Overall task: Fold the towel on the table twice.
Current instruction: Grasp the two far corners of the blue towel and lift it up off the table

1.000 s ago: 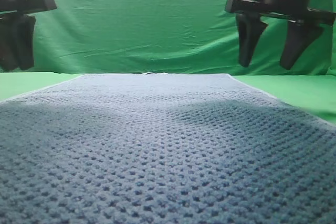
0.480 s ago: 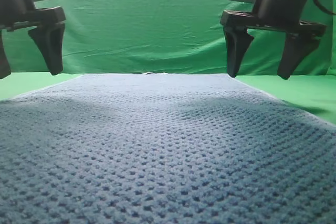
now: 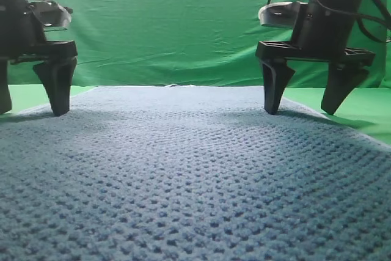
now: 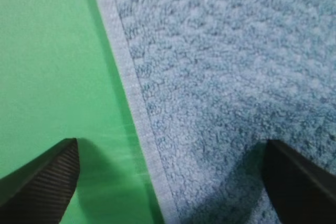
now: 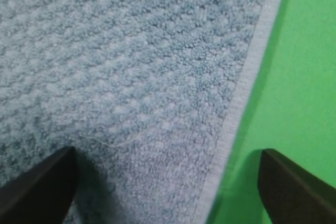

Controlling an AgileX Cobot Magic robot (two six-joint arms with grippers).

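You had the towel flat on the green surface, both grippers' fingers spread straddling its side hems, left gripper and right gripper: pinch both hems together, evenly, before lifting.

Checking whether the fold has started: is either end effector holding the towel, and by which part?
Nothing is held. Both the left end effector and right end effector are open, each straddling a side hem of the towel.
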